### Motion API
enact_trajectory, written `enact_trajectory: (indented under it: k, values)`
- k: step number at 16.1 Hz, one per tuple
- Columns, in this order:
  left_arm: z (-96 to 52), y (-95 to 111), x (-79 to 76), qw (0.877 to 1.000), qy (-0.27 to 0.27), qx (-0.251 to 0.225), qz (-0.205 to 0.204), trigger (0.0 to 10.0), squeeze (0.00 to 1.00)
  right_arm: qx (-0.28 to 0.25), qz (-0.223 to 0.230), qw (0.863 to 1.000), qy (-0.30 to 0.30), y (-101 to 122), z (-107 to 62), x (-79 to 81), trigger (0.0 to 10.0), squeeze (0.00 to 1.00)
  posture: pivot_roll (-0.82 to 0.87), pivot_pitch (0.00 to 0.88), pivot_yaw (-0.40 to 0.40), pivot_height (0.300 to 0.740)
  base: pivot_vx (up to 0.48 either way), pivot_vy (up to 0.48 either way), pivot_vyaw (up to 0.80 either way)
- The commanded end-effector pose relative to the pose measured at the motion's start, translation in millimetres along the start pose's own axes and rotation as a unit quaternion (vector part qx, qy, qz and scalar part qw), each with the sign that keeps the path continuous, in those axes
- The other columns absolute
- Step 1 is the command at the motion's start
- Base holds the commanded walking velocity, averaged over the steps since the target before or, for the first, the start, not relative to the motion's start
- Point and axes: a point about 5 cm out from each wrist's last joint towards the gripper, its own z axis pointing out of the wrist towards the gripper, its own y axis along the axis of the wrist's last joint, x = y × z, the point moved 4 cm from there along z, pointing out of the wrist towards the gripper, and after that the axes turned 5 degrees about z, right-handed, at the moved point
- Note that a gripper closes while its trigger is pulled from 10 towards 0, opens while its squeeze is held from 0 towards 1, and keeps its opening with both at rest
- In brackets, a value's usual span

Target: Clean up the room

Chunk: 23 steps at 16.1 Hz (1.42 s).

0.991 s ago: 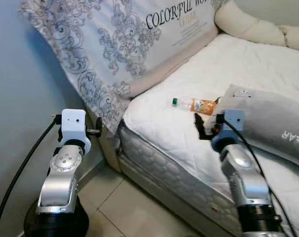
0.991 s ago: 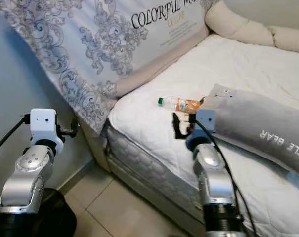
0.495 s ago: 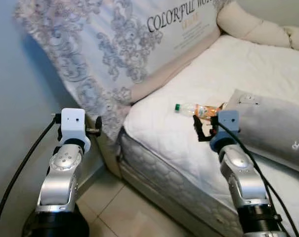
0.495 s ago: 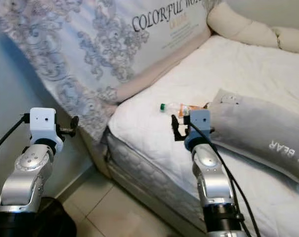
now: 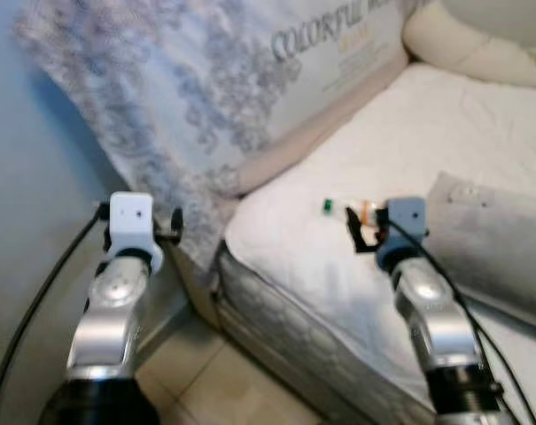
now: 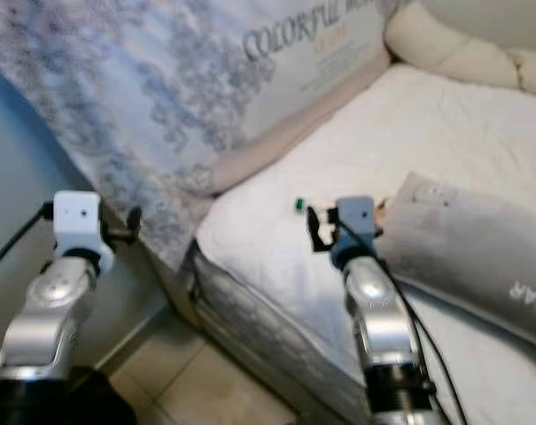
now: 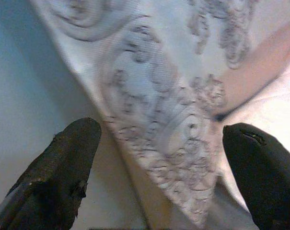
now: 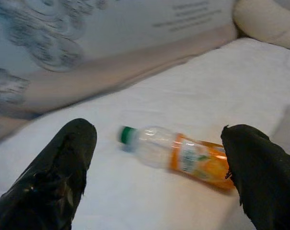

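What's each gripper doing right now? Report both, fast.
Left gripper: open, holding nothing, facing the patterned bedding.
Right gripper: open, holding nothing, fingers spread either side of the bottle lying on the bed.

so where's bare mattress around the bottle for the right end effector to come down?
Free: white mattress between the patterned headboard cover and the bottle, up toward the cream bolster. Also the strip from the bottle's green cap to the bed's corner. Crowded: the orange end lies by the grey pillow. Right end effector is open over it.

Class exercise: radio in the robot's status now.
Right gripper open, aimed at bottle lying on mattress. Left gripper open, idle. Grey pillow beside bottle.
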Motion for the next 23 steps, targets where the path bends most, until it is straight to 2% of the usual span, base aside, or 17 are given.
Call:
enact_trajectory:
  k: [1,7,11,16,17,18,19,23]
  values:
    - [1.5,6,1.4,1.0,0.0,-0.007,0.008,10.0,0.0,-0.01,0.002,1.0,-0.002,6,1.3,-0.3,10.0,0.0,-0.07,0.0,0.039,0.74,0.326,0.0,0.0]
    - [1.6,6,1.5,1.0,0.0,-0.007,0.008,10.0,0.0,-0.01,0.011,1.0,0.005,6,1.7,1.8,10.0,0.0,-0.07,0.0,0.039,0.74,0.324,0.0,-0.13]
    - [1.4,6,1.5,1.0,0.001,-0.006,0.008,10.0,0.0,-0.012,0.012,1.0,0.027,7,0.1,9.3,10.0,0.0,-0.07,0.0,0.038,0.74,0.287,0.0,0.0]
    - [-2.8,7,3.2,1.0,-0.002,-0.01,0.015,10.0,0.0,-0.005,0.034,0.998,0.05,5,-6.5,11.9,10.0,0.0,-0.08,0.0,0.031,0.74,0.0,0.0,0.0]
    - [-5.5,7,1.5,1.0,-0.011,-0.009,0.023,10.0,0.0,-0.004,0.02,0.999,0.05,3,-8.0,10.4,10.0,1.0,-0.08,0.0,0.035,0.74,0.0,0.0,0.0]
    - [-8.5,6,-2.1,0.999,-0.024,-0.008,0.032,10.0,0.0,0.002,-0.003,0.998,0.062,0,-6.9,10.5,10.0,1.0,-0.08,0.0,0.033,0.74,0.0,0.0,0.0]
    - [-9.4,6,-3.3,0.999,-0.03,-0.008,0.037,10.0,0.0,0.008,-0.008,0.998,0.06,-1,-4.7,8.7,10.0,1.0,-0.08,0.0,0.032,0.74,0.0,0.0,0.0]
    - [-20.4,1,-7.3,0.996,-0.064,0.002,0.06,10.0,0.0,0.06,-0.07,0.993,0.079,-3,22.0,1.9,10.0,1.0,-0.06,0.0,0.024,0.74,0.0,0.0,0.0]
